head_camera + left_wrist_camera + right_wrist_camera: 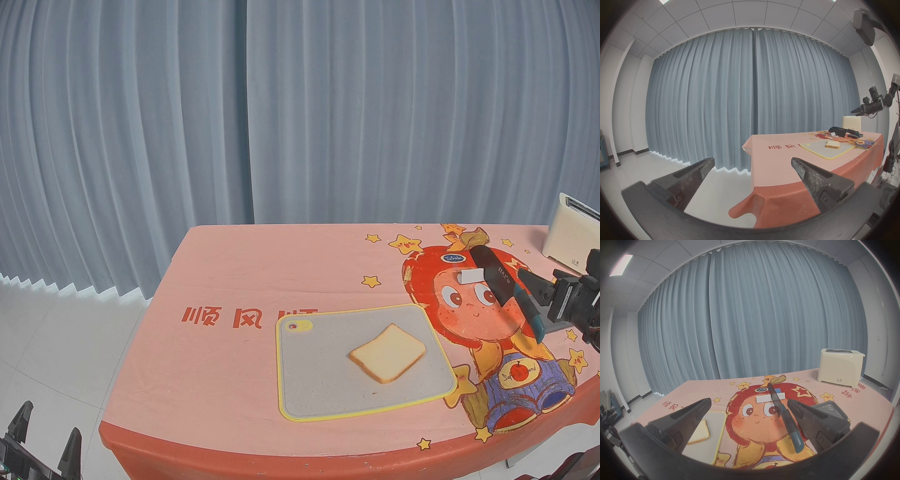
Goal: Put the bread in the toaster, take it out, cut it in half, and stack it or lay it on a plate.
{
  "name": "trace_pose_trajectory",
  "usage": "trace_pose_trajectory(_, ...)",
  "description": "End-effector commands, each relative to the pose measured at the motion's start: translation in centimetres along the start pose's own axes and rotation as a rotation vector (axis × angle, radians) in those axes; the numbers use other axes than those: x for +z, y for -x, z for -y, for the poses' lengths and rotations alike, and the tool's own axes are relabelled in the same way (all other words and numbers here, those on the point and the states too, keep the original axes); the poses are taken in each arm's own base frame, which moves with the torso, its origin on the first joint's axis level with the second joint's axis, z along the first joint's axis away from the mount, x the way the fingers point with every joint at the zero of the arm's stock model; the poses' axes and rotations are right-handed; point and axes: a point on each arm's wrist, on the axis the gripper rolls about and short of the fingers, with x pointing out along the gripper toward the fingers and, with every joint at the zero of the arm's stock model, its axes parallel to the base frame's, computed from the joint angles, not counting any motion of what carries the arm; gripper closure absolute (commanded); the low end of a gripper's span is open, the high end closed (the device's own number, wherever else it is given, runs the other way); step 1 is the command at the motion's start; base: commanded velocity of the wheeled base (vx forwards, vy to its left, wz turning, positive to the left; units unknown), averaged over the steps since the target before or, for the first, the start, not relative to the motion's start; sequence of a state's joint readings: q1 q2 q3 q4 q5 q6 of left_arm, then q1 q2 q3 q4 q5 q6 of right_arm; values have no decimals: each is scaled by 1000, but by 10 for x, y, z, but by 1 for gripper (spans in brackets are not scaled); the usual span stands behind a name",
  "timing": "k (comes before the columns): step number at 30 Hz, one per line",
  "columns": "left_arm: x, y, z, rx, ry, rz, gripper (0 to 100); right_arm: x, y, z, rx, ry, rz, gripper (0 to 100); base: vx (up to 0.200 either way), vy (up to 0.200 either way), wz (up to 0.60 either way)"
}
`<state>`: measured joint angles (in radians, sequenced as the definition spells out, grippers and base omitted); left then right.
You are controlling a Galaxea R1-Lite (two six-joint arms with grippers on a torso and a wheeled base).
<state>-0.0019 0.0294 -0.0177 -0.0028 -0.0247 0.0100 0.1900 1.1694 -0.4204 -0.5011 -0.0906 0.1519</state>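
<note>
Left jaws spread, low off the worktop's near-left corner. Bread whole, flat on cutting board, near centre. Right jaws spread at the right edge, up above the handle of knife, which is propped up on the worktop. Toaster far right.

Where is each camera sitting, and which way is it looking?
Head view: up on the robot's head, looking down at the table, with the left gripper low on the left and the right gripper beside the knife.
Left wrist view: low beside the table, facing the curtain and table between the left gripper's open fingers.
Right wrist view: just above the table, facing knife and toaster between the right gripper's open fingers.
All three share the bread on the cutting board.
</note>
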Motion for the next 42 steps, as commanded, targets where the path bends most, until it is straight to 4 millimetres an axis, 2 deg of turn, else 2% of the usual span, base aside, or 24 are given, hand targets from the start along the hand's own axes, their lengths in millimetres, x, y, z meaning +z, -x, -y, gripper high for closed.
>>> trace_pose_trajectory(1,-5,-1,0,0,0,-19,0,-4,3,0,-1,2,-8,0,0,0,0)
trace_pose_trajectory(3,-5,-1,0,0,0,-19,0,-5,2,0,-6,2,-10,0,0,0,0)
trace_pose_trajectory(16,-5,-1,0,0,0,-17,0,-11,1,0,-30,17,-31,0,0,-200,0)
trace_pose_trajectory(24,-5,-1,0,0,0,-19,0,-23,-8,1,-33,27,-95,0,0,-200,0)
trace_pose_trajectory(32,-5,-1,0,0,1,-17,0,-42,-15,-11,45,60,-194,0,0,0,0)
trace_pose_trajectory(42,-5,-1,0,0,1,-17,0,-50,-38,-15,39,73,-277,0,0,0,0)
